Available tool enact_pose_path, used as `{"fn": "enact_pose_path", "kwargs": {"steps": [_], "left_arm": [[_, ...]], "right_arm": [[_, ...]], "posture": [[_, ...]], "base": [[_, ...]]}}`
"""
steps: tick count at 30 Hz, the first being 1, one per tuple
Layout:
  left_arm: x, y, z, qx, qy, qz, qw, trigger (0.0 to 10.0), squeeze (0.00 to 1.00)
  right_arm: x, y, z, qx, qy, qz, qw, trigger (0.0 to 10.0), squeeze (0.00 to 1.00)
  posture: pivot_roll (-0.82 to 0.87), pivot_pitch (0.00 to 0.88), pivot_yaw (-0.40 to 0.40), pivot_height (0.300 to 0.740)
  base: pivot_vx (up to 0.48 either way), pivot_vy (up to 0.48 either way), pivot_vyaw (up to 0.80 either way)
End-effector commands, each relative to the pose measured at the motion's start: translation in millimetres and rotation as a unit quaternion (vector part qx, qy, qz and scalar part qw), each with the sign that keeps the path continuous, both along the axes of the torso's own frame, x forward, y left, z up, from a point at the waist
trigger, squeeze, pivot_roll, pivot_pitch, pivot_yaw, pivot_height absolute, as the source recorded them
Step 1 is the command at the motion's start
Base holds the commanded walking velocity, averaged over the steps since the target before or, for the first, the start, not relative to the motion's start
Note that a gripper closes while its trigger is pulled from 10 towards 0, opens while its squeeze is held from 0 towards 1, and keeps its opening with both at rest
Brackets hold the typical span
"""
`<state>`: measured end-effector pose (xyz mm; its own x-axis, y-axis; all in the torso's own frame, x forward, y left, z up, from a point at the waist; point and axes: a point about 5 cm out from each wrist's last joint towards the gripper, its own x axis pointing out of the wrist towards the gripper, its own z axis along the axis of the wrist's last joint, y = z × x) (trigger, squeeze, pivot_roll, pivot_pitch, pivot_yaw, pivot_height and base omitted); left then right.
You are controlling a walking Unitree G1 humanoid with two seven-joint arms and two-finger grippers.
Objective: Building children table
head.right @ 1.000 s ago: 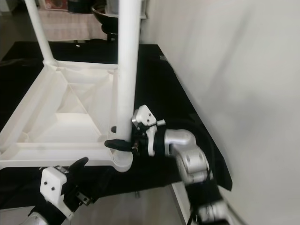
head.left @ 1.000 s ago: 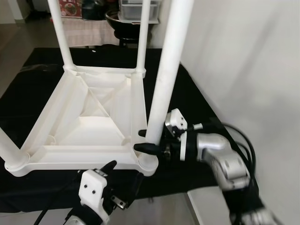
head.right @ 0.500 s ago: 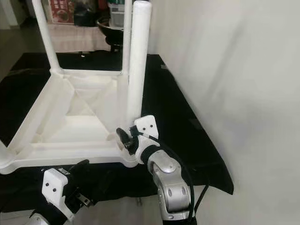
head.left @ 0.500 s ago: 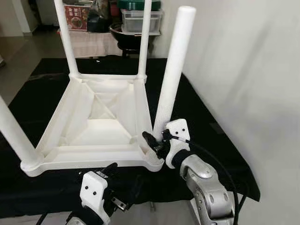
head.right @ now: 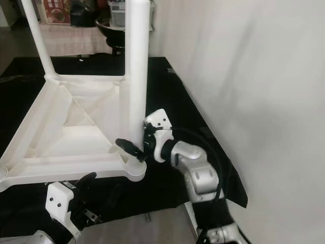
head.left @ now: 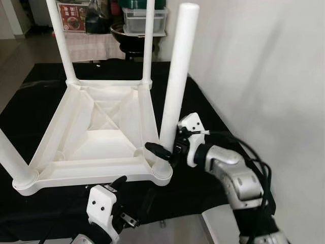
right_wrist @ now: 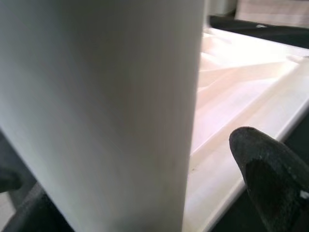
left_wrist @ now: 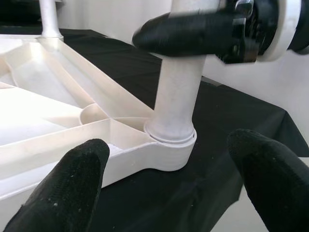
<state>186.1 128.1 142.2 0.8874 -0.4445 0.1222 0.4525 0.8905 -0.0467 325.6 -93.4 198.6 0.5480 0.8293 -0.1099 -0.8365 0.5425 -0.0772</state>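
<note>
Swung back outward since half a second ago, the right arm now reaches in from the side, its right gripper (head.left: pixel 163 151) open around the base of the near leg (head.left: pixel 174 81), fingers (left_wrist: pixel 193 33) spread to either side just above the corner socket. The left gripper (left_wrist: pixel 169 183) hovers spread before that same corner, touching nothing. The table (head.left: pixel 96 137) lies upside down on a black cloth (head.left: pixel 203 109), its legs upright, long axes vertical. Beside the table stands a white wall (head.left: pixel 264 76); beyond the table sit a dark bowl (head.left: pixel 129 33) and a storage box (head.left: pixel 136 18).
</note>
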Motion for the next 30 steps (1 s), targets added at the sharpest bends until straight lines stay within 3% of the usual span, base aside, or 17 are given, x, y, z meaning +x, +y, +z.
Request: {"fn": "enact_pose_path", "kwargs": {"steps": [1, 6, 7, 14, 15, 26, 30], "left_arm": [[-2.2, -1.7, -2, -0.001, 0.005, 0.003, 1.0, 10.0, 0.0], [-4.7, -1.2, -1, 0.0, 0.005, 0.004, 1.0, 10.0, 0.0], [-6.4, -1.1, -1, 0.001, 0.007, 0.003, 1.0, 10.0, 0.0], [-9.2, -1.1, 0, 0.001, 0.01, 0.002, 1.0, 10.0, 0.0], [-9.5, -1.2, 0, 0.001, 0.01, 0.002, 1.0, 10.0, 0.0], [-9.8, -2.0, -1, 0.0, 0.012, 0.001, 1.0, 10.0, 0.0], [-9.8, -2.0, -1, 0.0, 0.012, 0.002, 1.0, 10.0, 0.0]], "right_arm": [[-0.3, 4.5, -4, -0.015, 0.01, 0.071, 0.997, 10.0, 0.0], [1.0, 9.6, 0, -0.021, 0.013, 0.157, 0.987, 10.0, 0.0], [3.8, 13.1, 4, -0.021, 0.018, 0.209, 0.978, 10.0, 0.0], [11.7, 15.2, 5, -0.031, 0.017, 0.237, 0.971, 10.0, 0.0], [13.4, 15.3, 6, -0.027, 0.019, 0.24, 0.97, 0.0, 0.0], [23.9, 8.0, 2, -0.034, 0.014, 0.197, 0.98, 0.0, 0.0], [25.2, 0.1, 4, -0.023, 0.003, 0.142, 0.99, 0.0, 0.0]], "posture": [[0.04, 0.115, -0.116, 0.74], [0.05, 0.124, -0.112, 0.74], [0.06, 0.129, -0.11, 0.74], [0.06, 0.139, -0.106, 0.74], [0.06, 0.14, -0.105, 0.74], [0.05, 0.139, -0.102, 0.74], [0.05, 0.137, -0.103, 0.74]], "base": [[0.0, 0.0, 0.0], [0.0, 0.0, 0.0], [0.0, 0.0, 0.0], [0.0, 0.0, 0.0], [0.0, 0.0, 0.0], [0.0, 0.0, 0.0], [0.0, 0.0, 0.0]]}}
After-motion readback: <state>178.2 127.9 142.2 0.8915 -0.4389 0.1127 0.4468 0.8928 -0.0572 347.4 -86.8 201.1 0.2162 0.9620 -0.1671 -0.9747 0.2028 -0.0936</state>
